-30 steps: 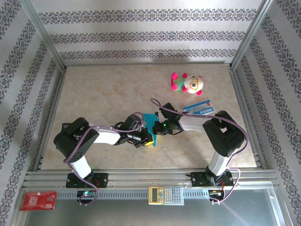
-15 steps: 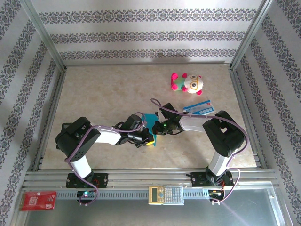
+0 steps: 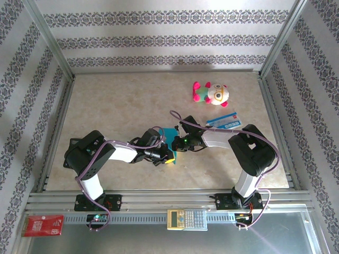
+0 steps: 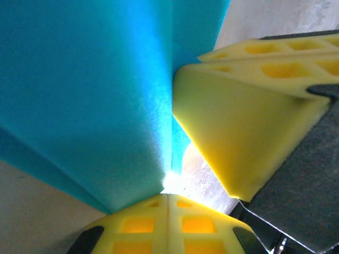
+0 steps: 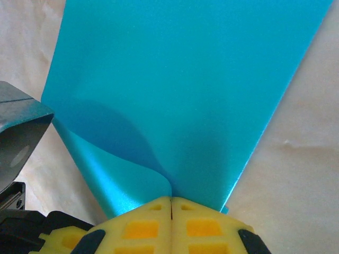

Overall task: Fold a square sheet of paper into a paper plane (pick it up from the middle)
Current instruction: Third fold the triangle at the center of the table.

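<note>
Top external view: the teal sheet of paper (image 3: pixel 169 133) is at the middle of the desk (image 3: pixel 116 106), a little toward the near edge, caught between the two arms. The left pincer (image 3: pixel 168 157) and the right pincer (image 3: pixel 179 143) meet there, almost touching.

In the wrist views, each pincer has its yellow fingers pressed together on an edge of the sheet. The paper is bent along its length and curls softly on one side. We cannot tell if any crease is pressed flat.

We judge the task well along: the sheet already tapers to a point like a dart, with several folds made.

The plush toy (image 3: pixel 211 93) and printed card (image 3: pixel 222 120) lie loose toward the far right corner, in no box or tray.
</note>
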You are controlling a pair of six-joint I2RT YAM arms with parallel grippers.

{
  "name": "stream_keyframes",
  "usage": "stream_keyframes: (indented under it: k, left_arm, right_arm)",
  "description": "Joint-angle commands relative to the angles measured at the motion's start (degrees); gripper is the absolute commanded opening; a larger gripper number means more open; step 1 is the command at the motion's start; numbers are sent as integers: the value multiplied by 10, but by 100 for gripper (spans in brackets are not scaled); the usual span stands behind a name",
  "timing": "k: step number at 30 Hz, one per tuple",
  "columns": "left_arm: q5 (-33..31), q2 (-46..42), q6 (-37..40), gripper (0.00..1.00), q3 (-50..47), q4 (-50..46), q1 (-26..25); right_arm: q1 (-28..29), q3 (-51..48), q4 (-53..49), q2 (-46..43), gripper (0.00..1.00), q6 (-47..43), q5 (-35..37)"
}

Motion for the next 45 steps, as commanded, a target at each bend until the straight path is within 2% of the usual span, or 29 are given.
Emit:
stream_keyframes:
  k: [1, 25, 38, 45]
  left_arm:
    - [-6, 11, -4, 2, 5, 17, -8]
    - [7, 8, 13, 4, 16, -12, -8]
    - [21, 2, 7, 9, 32, 13, -11]
    - [8, 18, 23, 6, 37, -23, -17]
  right_arm:
    - [-7, 2, -65, 11, 3, -16, 29]
    - [-22, 73, -97, 29, 5, -51, -1]
    - [-23, 55, -97, 64, 4, -59, 5]
    - [-23, 45, -93, 63, 4, -54, 5]
